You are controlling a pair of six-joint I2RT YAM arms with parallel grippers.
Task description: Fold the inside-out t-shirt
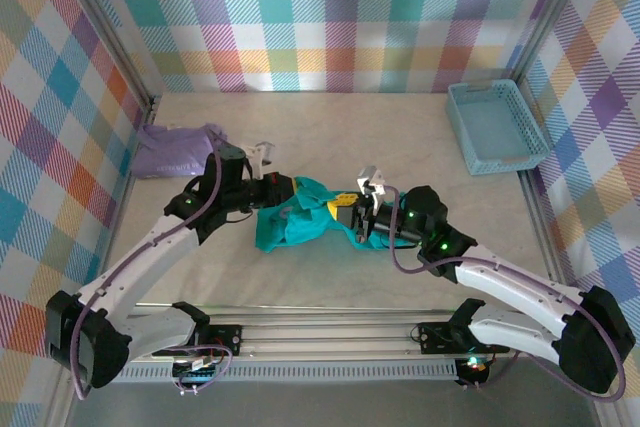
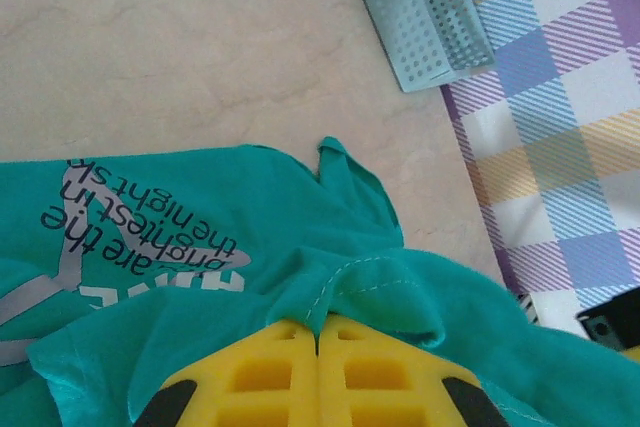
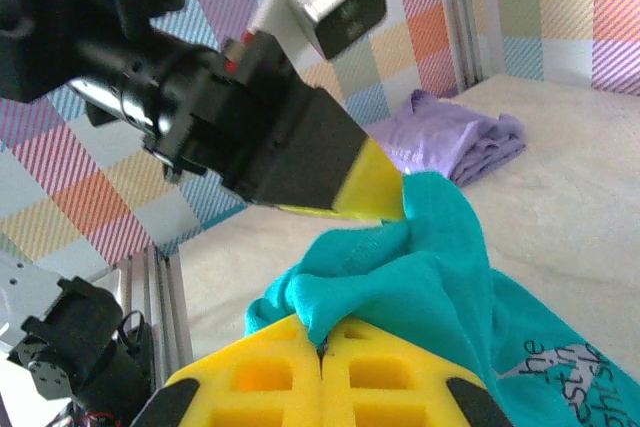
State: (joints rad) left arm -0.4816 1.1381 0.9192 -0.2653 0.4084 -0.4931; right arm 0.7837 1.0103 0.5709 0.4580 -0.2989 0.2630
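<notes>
- Yellow fingers [image 2: 260, 377] of the left gripper [image 2: 317, 332] press together, with a stitched hem of the t-shirt [image 2: 200, 197] pinched at their tips.
- Right gripper [image 3: 322, 342] is likewise closed, its yellow fingers [image 3: 250, 377] clamped on a bunched ridge of the same teal cloth.
- From above, the t-shirt hangs crumpled well over the table [image 1: 350, 137], between the two grippers: the left one grips its upper left edge and the right one a spot near its middle.
- Grey and dark lettering shows on the t-shirt, seen in both wrist views; in the left wrist view it reads upside down.
- In the right wrist view, the yellow tip of the left gripper touches the highest fold of the t-shirt, just above the right gripper.
- Right of the t-shirt and farther back, well apart from it, a pale blue basket [image 1: 497, 127] with perforated walls sits by the checked wall; its floor is open to view.
- Left of the t-shirt, farther back, a lavender garment [image 1: 178, 152] lies bunched against the left wall, apart from the teal cloth.
</notes>
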